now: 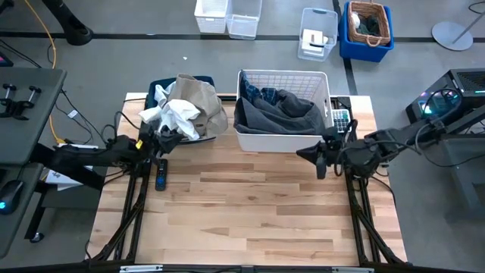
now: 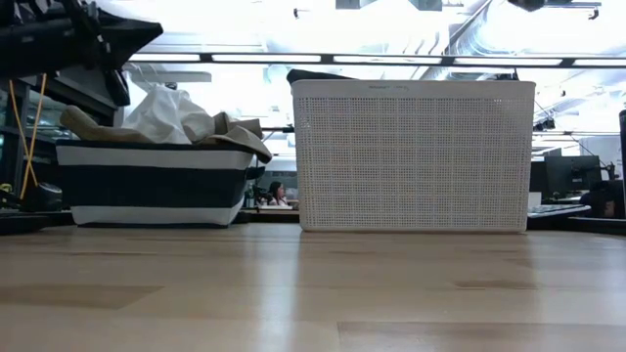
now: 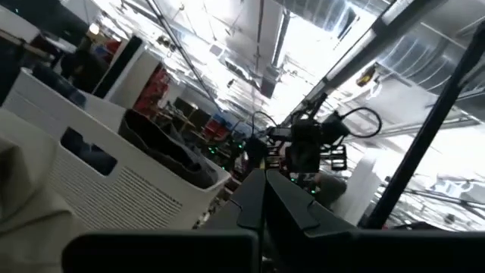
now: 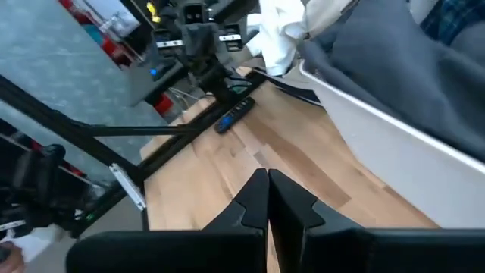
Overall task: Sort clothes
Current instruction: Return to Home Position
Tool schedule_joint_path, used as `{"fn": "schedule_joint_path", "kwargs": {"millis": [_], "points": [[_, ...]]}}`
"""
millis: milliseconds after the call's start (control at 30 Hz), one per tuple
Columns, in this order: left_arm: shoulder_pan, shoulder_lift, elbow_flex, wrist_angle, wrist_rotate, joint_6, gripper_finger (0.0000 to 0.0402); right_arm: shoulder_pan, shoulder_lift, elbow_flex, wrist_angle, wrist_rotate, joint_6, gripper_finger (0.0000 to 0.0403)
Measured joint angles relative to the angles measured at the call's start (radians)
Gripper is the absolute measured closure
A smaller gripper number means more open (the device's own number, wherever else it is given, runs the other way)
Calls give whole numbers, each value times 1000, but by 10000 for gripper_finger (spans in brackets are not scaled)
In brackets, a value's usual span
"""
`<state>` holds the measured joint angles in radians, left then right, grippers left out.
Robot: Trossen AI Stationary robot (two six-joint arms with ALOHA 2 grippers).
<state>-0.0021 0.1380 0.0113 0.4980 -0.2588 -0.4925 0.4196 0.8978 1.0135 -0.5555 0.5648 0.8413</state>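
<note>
A navy fabric bin [image 1: 203, 79] at the table's far left holds a tan garment [image 1: 203, 95] and white garments [image 1: 178, 114], heaped above its rim; the heap also shows in the low view [image 2: 166, 112]. A white slatted basket [image 1: 280, 141] to its right holds a dark grey garment [image 1: 292, 110] and a blue-white plaid shirt [image 1: 254, 95]. My left gripper [image 1: 173, 136] is shut and empty, just near of the bin beside the white garments. My right gripper [image 1: 301, 154] is shut and empty, just near of the basket's right part.
A black remote [image 1: 161, 173] lies on the table near my left gripper. A calculator [image 1: 341, 118] lies right of the basket. Plastic boxes [image 1: 227, 15] and a blue crate [image 1: 367, 26] stand on the floor beyond. The wooden tabletop [image 1: 250, 212] lies bare toward the near edge.
</note>
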Motion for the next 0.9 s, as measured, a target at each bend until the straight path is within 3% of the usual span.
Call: {"fn": "schedule_joint_path", "kwargs": {"millis": [300, 467, 533, 633, 800, 900], "points": [[0, 0, 0, -29, 31, -90, 401, 153, -162, -367, 388, 136, -43, 402], [0, 0, 0, -31, 39, -81, 401, 131, -321, -588, 657, 158, -225, 403], [0, 0, 0, -30, 39, -81, 401, 69, -394, -667, 803, 79, -321, 403], [0, 0, 0, -31, 39, -81, 401, -49, -467, -766, 958, -127, -387, 403], [0, 0, 0, -32, 39, -80, 401, -211, -516, -860, 993, -372, -401, 403], [0, 0, 0, -33, 39, -80, 401, -259, -520, -898, 995, -444, -437, 403]]}}
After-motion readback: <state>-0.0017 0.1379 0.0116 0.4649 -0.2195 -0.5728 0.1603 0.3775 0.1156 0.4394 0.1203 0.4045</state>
